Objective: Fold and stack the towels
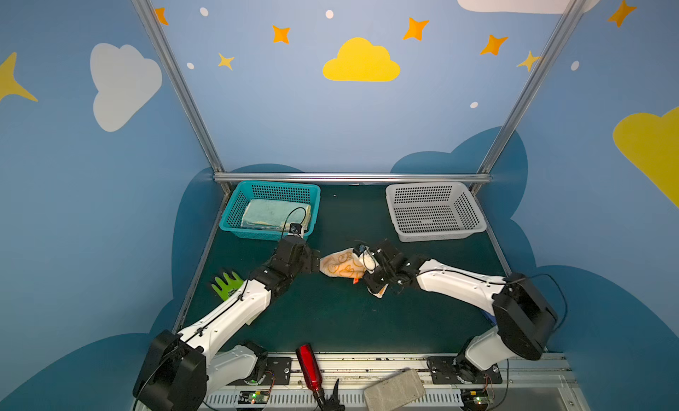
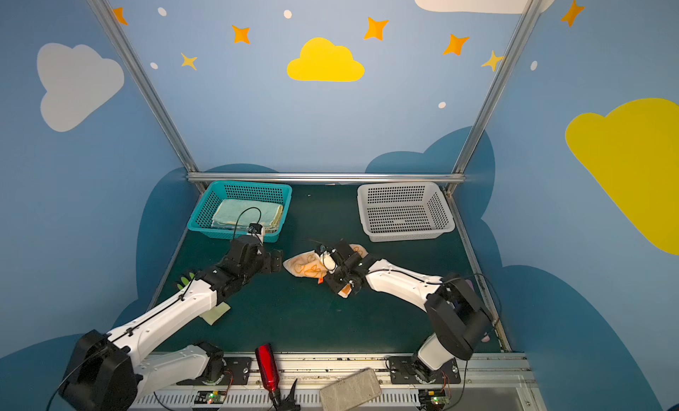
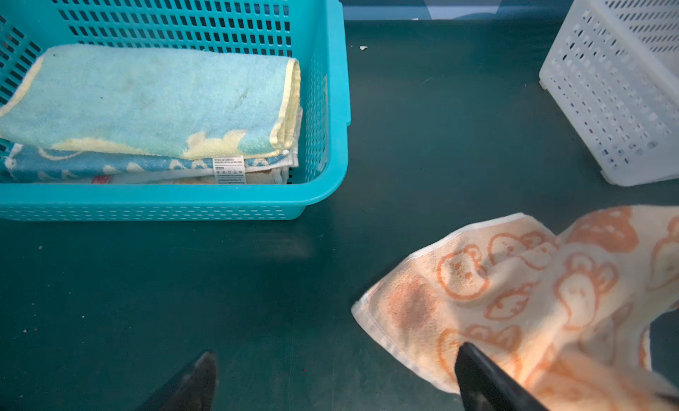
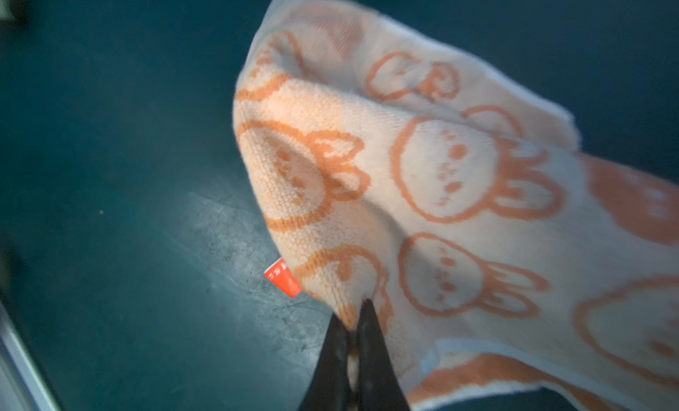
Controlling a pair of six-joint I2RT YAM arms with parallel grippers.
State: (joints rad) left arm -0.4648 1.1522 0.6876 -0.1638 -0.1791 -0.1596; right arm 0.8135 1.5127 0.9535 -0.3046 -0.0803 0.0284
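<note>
Starting at the left, the teal basket point(image 3: 183, 199) holds the folded towels point(image 3: 147, 104), stacked. The left end effector point(image 3: 338, 372) has its fingers point(image 3: 477, 376) spread wide, and the orange rabbit towel point(image 3: 514, 299) lies crumpled on the bench point(image 1: 330, 317) just to its right, one finger over the corner. The right end effector point(image 4: 358, 328) pinches the opposite edge. The towel's long axis runs between both arms, so the free corner seems nearer to the left arm.
</note>
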